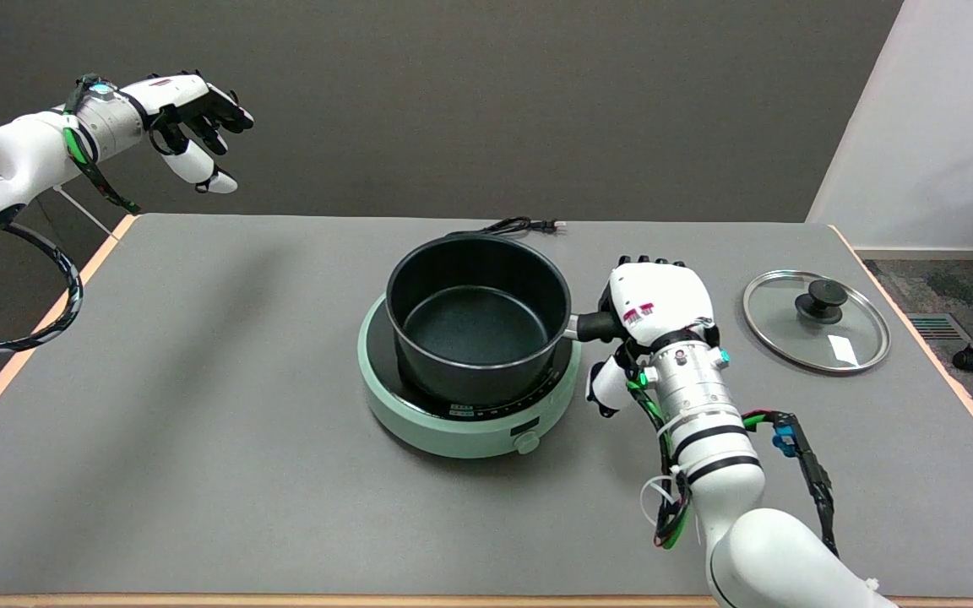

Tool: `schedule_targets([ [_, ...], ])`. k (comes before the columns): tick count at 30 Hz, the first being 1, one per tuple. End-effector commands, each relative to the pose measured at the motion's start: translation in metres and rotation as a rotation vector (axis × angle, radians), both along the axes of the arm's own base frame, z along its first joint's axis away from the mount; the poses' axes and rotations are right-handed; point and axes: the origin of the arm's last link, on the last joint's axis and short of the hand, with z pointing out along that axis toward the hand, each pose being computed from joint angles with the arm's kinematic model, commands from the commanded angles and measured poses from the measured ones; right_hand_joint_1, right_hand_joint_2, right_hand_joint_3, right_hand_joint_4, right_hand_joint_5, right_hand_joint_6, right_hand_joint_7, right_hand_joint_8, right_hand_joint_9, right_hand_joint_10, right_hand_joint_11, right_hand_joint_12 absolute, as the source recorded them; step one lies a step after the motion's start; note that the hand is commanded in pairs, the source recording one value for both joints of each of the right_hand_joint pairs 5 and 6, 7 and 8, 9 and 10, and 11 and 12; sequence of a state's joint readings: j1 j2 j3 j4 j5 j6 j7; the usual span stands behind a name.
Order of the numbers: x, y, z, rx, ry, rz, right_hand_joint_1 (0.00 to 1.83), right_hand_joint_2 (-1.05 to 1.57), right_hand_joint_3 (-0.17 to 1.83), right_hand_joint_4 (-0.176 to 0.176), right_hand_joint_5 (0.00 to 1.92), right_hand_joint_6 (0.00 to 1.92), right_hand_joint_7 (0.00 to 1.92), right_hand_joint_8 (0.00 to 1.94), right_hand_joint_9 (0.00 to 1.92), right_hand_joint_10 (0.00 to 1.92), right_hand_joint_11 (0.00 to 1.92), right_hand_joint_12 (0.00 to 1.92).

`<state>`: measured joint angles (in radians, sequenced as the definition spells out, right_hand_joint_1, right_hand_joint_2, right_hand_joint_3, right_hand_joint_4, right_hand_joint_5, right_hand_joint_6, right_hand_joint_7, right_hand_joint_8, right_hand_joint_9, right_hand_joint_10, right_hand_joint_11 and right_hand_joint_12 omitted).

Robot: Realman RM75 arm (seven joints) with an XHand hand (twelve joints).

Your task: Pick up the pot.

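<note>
One pot (478,325) sits on the green cooker (461,418) at table centre. The right hand (660,304) lies over the pot's black handle (595,327); whether its fingers are clamped cannot be told. A glass lid (816,321) lies well apart, to the right.

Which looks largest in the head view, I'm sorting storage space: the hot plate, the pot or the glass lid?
1. Hot plate, widest footprint.
2. Pot, narrower but taller.
3. Glass lid, smallest across, though close to the pot.

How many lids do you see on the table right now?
1. A round glass lid with a black knob lies flat on the grey table, right of the robot hand. None visible elsewhere.
</note>
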<state>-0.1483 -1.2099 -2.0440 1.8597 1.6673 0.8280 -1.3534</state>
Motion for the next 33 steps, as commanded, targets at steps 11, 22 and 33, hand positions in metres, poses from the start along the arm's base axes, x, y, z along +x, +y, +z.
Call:
schedule_targets([
  [11, 0.0028, -0.0071, 0.0167, -0.044, -0.046, 0.006, 1.38, 0.00, 0.86, -0.113, 1.49, 1.49, 1.49, 1.49, 1.49, 1.49, 1.49, 1.49],
  [22, 0.0026, -0.0089, 0.0188, -0.048, -0.048, 0.010, 1.42, 0.34, 0.87, -0.111, 1.47, 1.47, 1.47, 1.47, 1.47, 1.47, 1.47, 1.47],
  [33, -0.0012, -0.0088, 0.0139, -0.027, -0.040, -0.001, 1.41, 0.34, 0.96, -0.111, 1.47, 1.47, 1.47, 1.47, 1.47, 1.47, 1.47, 1.47],
])
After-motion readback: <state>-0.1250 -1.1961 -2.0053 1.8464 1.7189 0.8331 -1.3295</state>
